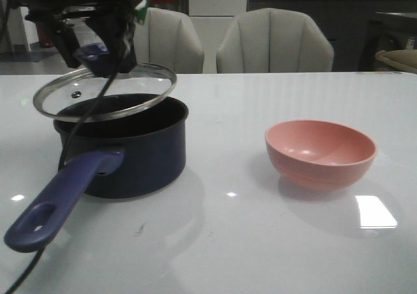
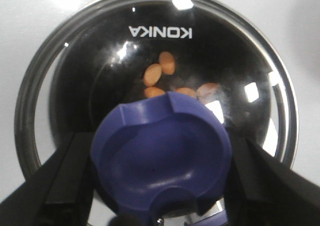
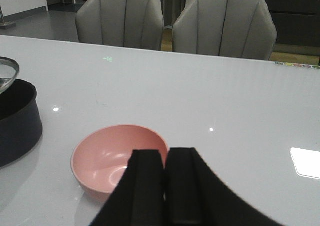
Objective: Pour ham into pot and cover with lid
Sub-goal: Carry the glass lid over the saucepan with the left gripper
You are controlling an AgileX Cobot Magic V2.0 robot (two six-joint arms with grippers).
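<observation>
The dark navy pot (image 1: 133, 154) stands at the left of the table, its purple-blue handle (image 1: 55, 203) pointing toward the front. My left gripper (image 1: 98, 49) is shut on the blue knob (image 2: 162, 158) of the glass lid (image 1: 107, 88) and holds it tilted just above the pot's rim. Through the glass in the left wrist view, several orange-pink ham chunks (image 2: 162, 78) lie on the pot's black bottom. My right gripper (image 3: 165, 156) is shut and empty, near the pink bowl (image 3: 117, 156); it is out of the front view.
The empty pink bowl (image 1: 320, 152) stands at the right of the table. Two grey chairs (image 1: 273, 43) stand behind the far edge. A black cable (image 1: 85, 118) hangs from the left arm past the pot.
</observation>
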